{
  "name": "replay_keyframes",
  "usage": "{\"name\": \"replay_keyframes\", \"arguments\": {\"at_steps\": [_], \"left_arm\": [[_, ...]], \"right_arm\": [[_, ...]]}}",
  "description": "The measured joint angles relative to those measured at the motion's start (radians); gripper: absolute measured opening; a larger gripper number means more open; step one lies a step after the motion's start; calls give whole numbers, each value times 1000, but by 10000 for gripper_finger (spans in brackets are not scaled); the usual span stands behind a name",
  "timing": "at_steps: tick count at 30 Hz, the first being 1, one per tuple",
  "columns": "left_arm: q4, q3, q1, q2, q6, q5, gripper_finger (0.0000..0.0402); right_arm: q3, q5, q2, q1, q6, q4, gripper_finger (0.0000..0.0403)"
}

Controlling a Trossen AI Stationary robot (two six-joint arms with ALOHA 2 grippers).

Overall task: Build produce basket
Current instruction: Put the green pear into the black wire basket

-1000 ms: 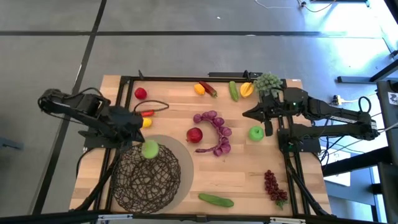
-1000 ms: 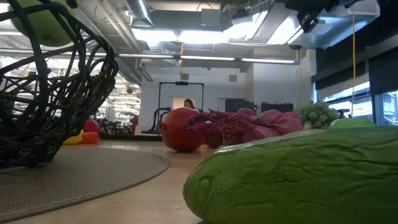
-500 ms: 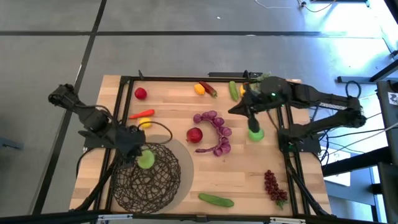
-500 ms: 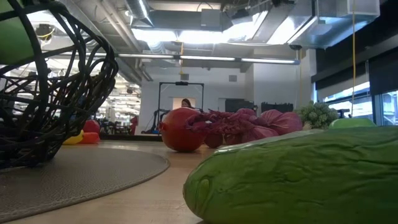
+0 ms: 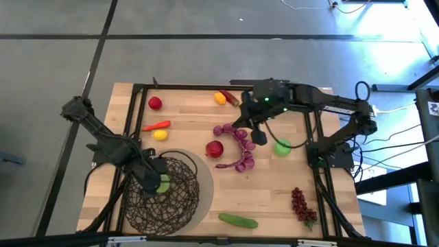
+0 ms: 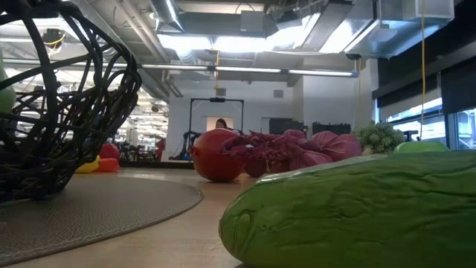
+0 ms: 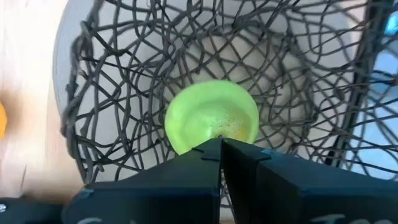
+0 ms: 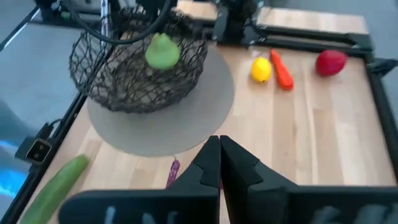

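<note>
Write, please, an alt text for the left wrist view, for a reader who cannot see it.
The left gripper is just above a green pear inside the dark wire basket, its two dark fingers closed together and empty. Through the open mesh the grey round mat under the basket shows.

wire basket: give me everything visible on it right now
The basket is a round bowl of dark brown-black open wire mesh, strands looping irregularly with wide gaps. It stands upright on a flat grey round mat at the table's front left. Inside it is one green pear, and the left gripper reaches into the bowl right at that pear, fingers closed together in the left wrist view. No other produce shows inside. The low view shows its curved wall rising from the mat.
</note>
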Motion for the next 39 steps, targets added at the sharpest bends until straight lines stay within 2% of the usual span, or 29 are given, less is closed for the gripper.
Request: {"name": "replay_keyframes", "arguments": {"at_steps": [6,29,39], "left_arm": [[0,0,0,39,0,-25,0],[-9,1,1,200,0,-68,0],[-14,2,2,212,-2,-65,0]], "right_arm": [[30,-2,44,28,-45,-16,0],[31,-2,47,57,-48,-16,0],[31,-2,47,57,-48,-16,0]]}}
